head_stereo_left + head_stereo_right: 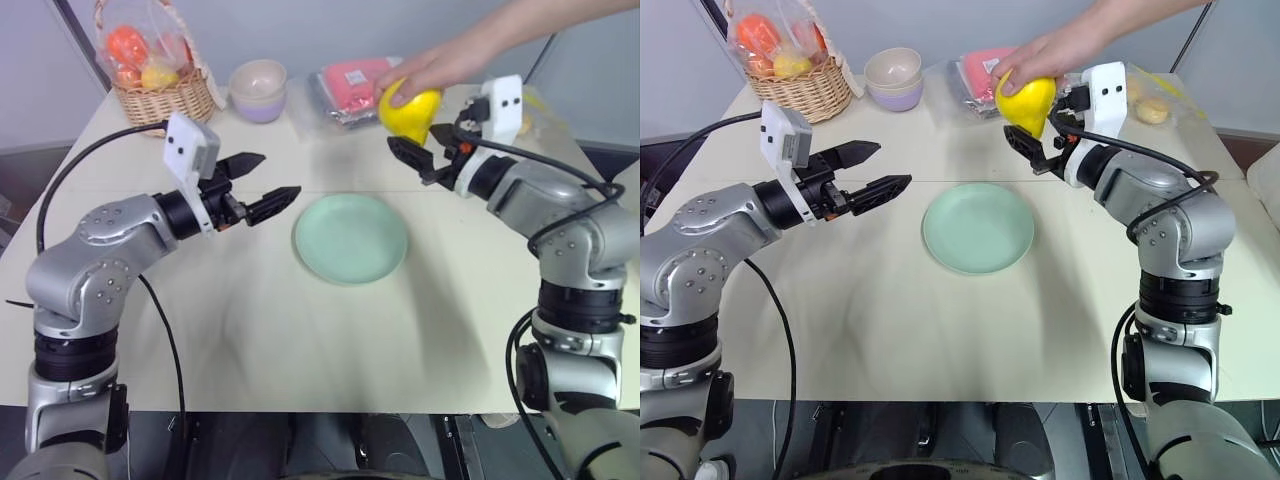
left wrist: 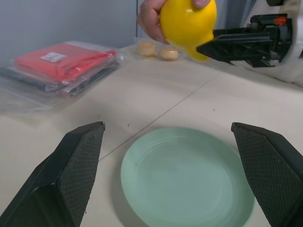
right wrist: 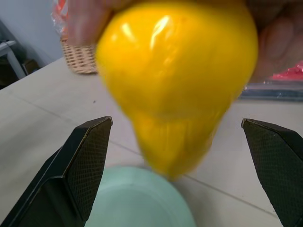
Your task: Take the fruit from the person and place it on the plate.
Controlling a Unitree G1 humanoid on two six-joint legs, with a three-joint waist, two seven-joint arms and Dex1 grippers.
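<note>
Yellow fruit (image 1: 411,115) held above tabletop (image 1: 250,330) in person's hand (image 1: 440,68), tapered end down between spread jaws of right gripper (image 1: 418,152); mint plate (image 1: 350,238) bare; left gripper (image 1: 262,185) jaws released beside plate; wicker basket (image 1: 165,98) holding wrapped fruits

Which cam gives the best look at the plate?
The left eye view: the whole plate shows, rim unbroken. The right eye view matches it. The left wrist view cuts its near rim; the right wrist view catches just an edge under the fruit.
</note>
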